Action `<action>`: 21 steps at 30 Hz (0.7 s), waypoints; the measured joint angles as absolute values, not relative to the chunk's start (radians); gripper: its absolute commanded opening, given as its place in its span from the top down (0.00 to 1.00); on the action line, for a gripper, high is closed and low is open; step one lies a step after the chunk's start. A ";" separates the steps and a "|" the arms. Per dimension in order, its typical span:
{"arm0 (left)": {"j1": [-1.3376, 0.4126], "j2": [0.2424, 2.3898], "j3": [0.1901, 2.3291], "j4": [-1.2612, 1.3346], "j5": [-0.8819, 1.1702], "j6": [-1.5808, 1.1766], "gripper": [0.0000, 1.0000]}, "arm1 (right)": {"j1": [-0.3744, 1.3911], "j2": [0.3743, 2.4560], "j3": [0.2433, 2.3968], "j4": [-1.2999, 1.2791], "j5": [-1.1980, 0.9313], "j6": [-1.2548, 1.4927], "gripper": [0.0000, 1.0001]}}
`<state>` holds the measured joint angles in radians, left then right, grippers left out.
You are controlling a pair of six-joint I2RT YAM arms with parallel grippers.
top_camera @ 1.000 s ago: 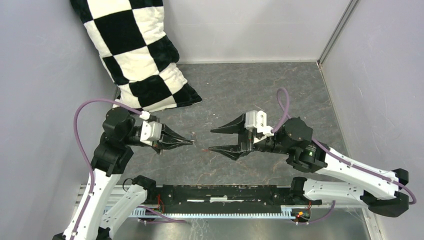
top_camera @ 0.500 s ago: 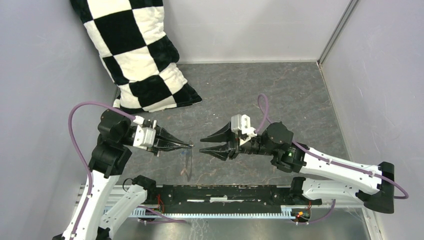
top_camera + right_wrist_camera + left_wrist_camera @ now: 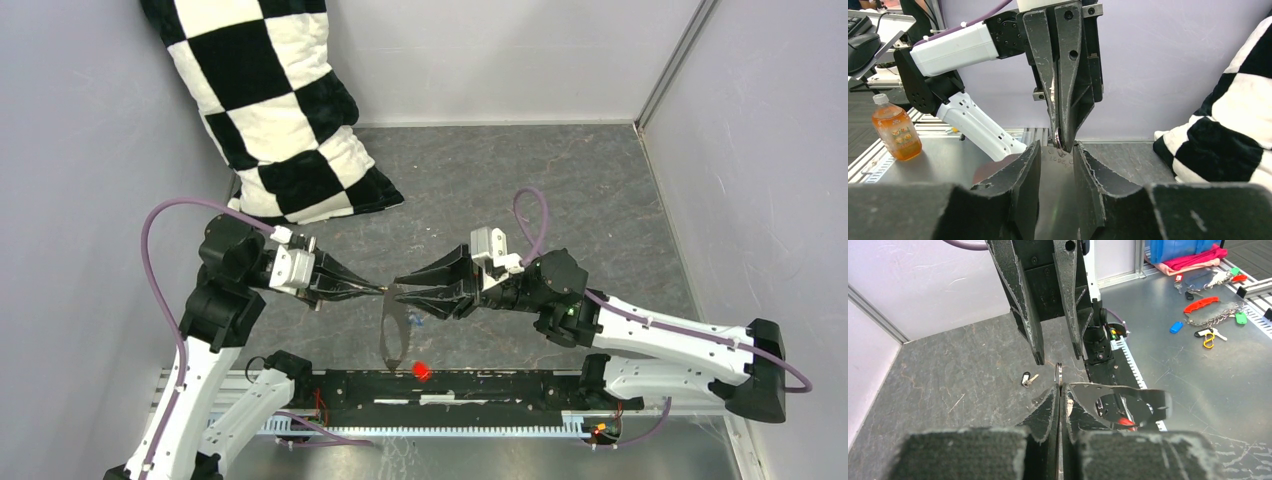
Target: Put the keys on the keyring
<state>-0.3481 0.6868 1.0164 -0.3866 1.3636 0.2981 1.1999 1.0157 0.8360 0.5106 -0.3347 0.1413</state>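
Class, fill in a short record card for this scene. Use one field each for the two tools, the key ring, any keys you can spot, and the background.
Left tool: shut, pinching the top of the key ring
Key ring: hangs from that grip
Right tool: jaws apart, one either side of the ring's top, not gripping
Red key: at the ring's lower end; cannot tell if it is threaded on
Dark key: lying loose on the table
Background: checked pillow in the back left corner
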 measured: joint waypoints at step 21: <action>-0.348 0.698 1.017 -0.419 1.336 0.305 0.98 | 1.211 1.062 1.001 0.261 -0.282 0.042 0.57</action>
